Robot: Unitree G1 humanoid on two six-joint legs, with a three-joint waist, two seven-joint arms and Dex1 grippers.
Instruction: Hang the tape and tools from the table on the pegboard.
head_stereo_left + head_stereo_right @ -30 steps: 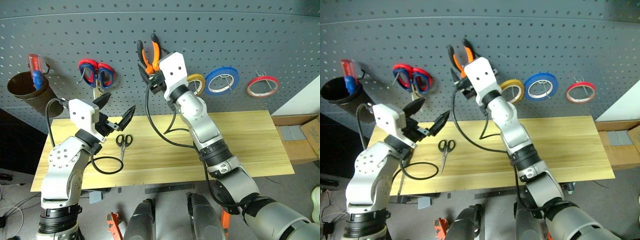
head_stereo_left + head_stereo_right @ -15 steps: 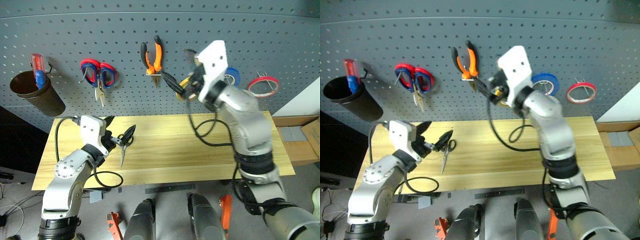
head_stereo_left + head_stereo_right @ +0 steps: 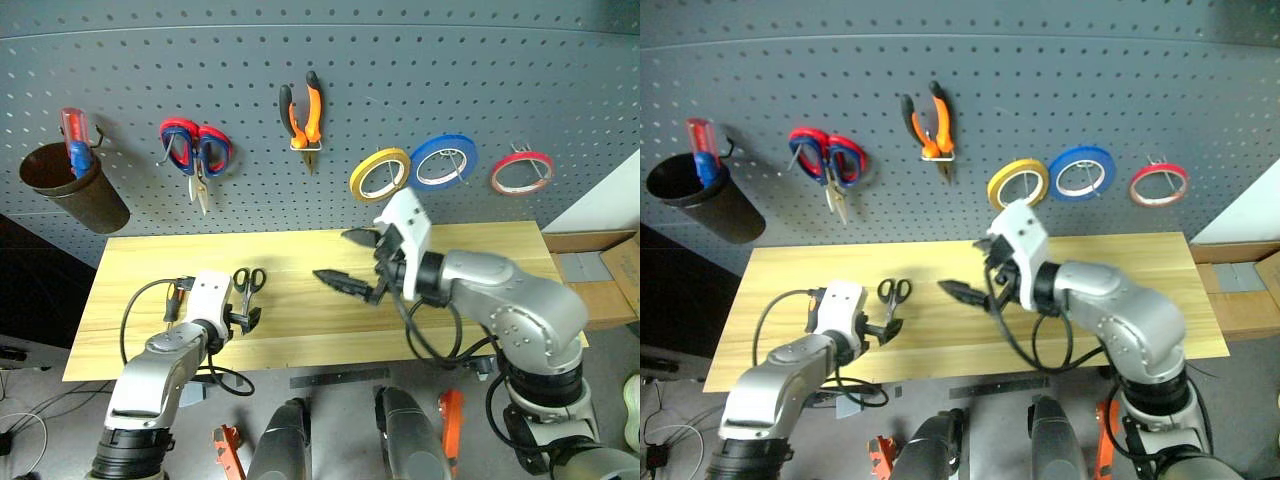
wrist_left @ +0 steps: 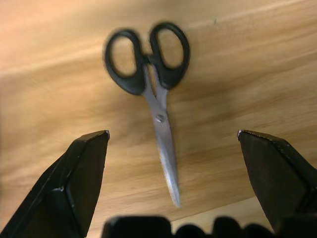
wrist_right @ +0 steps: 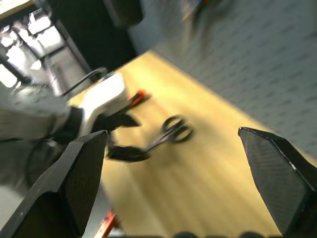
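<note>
The left gripper [image 4: 171,144] is wide open, low over the table [image 3: 300,330]. The small black scissors [image 4: 151,79] lie flat between its fingers, untouched. Further right, the right gripper [image 3: 350,262] is open and empty.

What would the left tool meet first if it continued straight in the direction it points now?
Most likely the black-handled scissors, lying flat on the table between the open fingers of the left tool; depth is uncertain.

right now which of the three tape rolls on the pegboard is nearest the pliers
The yellow tape roll; the blue roll and thin red ring hang farther from the orange-handled pliers.
</note>
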